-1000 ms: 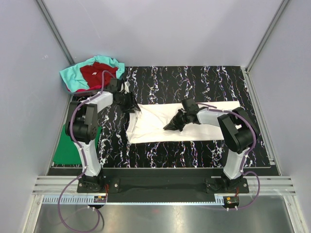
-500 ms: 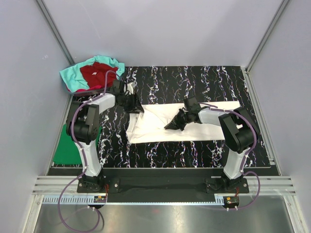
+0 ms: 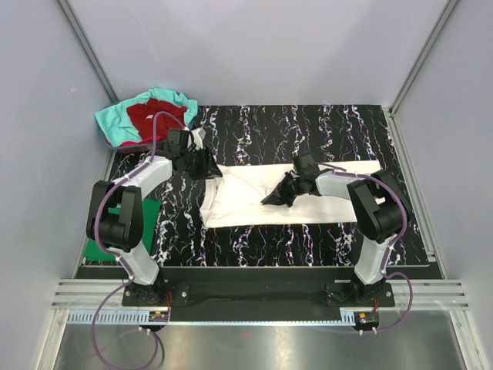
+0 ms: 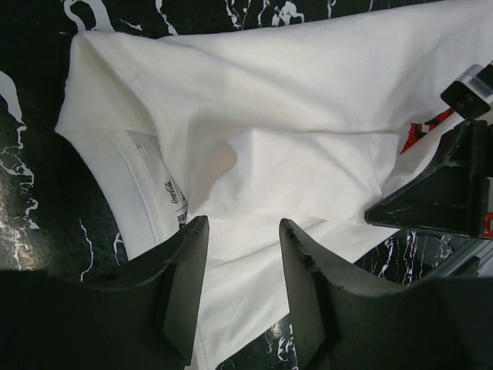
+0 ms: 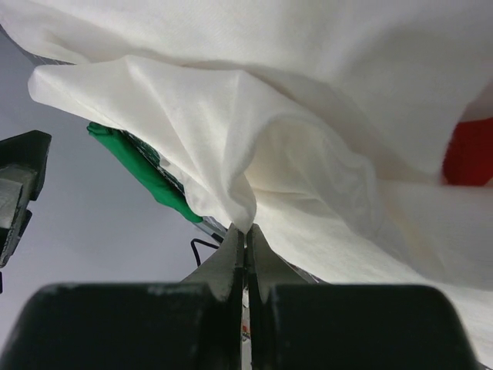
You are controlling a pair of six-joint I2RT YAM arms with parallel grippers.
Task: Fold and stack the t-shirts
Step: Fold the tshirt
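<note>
The white t-shirt lies spread in a long band across the black marbled table. My left gripper hovers over its left end near the collar, jaws open with only flat cloth beneath them. My right gripper is shut on a raised fold of the white shirt near its middle. A bit of the red print shows in the right wrist view. A teal shirt with a dark red shirt on it is heaped at the back left. A green shirt lies at the left edge.
Grey walls with metal corner posts close in the table on three sides. The arm bases are bolted to a black bar along the near edge. In the left wrist view the right gripper sits close on the right.
The left arm's elbow has swung down and to the left while its gripper stayed over the shirt's left end. The right gripper has kept still, pinching the fold.
</note>
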